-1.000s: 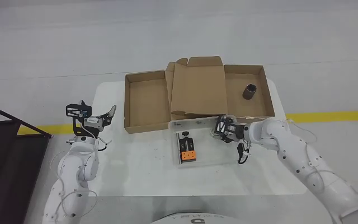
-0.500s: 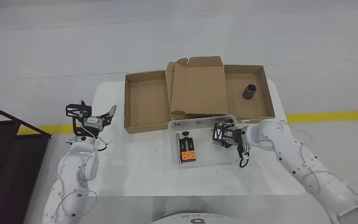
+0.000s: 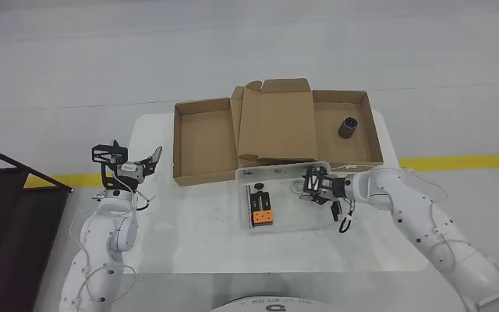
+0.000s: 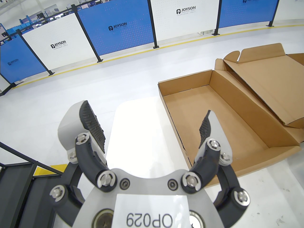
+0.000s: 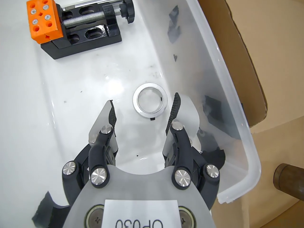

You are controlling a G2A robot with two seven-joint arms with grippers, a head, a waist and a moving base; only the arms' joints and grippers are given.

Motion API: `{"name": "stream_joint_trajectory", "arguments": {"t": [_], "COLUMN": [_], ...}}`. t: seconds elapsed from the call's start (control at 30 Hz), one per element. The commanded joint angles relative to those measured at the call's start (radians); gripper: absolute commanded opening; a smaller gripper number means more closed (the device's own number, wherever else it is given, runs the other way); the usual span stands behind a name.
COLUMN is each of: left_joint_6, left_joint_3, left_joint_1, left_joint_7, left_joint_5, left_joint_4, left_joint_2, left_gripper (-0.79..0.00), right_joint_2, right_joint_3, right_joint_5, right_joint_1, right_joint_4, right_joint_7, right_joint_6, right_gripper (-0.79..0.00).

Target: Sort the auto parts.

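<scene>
Right pincer [image 5: 143,109] held spread over metal ring [image 5: 150,101] in clear bin [image 5: 210,77]. Ring best straddled squarely, pincer lowered fully, then closed across outer rim. Left pincer [image 4: 147,117] released, empty.

Shiny metal ring [image 5: 150,100]; glossy clear plastic bin [image 5: 213,55]; matt cardboard box [image 3: 204,144].

One vise [image 5: 78,27], one ring [image 5: 150,100], one cylinder [image 3: 348,125], one bin [image 5: 213,60], two cardboard trays [image 3: 204,148].

Pale glossy grey floor [image 3: 234,47] marked with a yellow line [image 3: 460,162], fenced by alternating blue and white perforated panels [image 4: 118,31] on black posts [image 4: 151,17], all brightly lit.
</scene>
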Motion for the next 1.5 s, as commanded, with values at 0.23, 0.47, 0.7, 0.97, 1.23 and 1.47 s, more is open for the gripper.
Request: {"name": "stream_joint_trajectory", "arguments": {"t": [0.23,0.47,0.7,0.97,1.23,1.47], "left_joint_6": [0.0,0.0,0.0,0.0,0.0,0.0], "left_joint_3": [0.0,0.0,0.0,0.0,0.0,0.0], "left_joint_1": [0.0,0.0,0.0,0.0,0.0,0.0], "left_joint_7": [0.0,0.0,0.0,0.0,0.0,0.0], "left_joint_5": [0.0,0.0,0.0,0.0,0.0,0.0], "left_joint_4": [0.0,0.0,0.0,0.0,0.0,0.0], "left_joint_2": [0.0,0.0,0.0,0.0,0.0,0.0], "left_gripper": [0.0,0.0,0.0,0.0,0.0,0.0], "right_joint_2": [-0.028,-0.045,-0.056,-0.061,-0.046,-0.03], "right_joint_3": [-0.05,-0.082,-0.101,-0.102,-0.046,0.009], "right_joint_5": [0.069,0.06,0.044,0.039,0.073,0.1], "right_joint_1": [0.048,0.073,0.09,0.096,0.083,0.063], "right_joint_4": [0.038,0.06,0.076,0.085,0.085,0.076], "right_joint_7": [0.076,0.11,0.122,0.108,0.031,-0.061], "right_joint_6": [0.067,0.115,0.117,0.091,-0.027,-0.145], "right_gripper": [-0.428,-0.425,-0.44,-0.785,-0.785,-0.785]}}
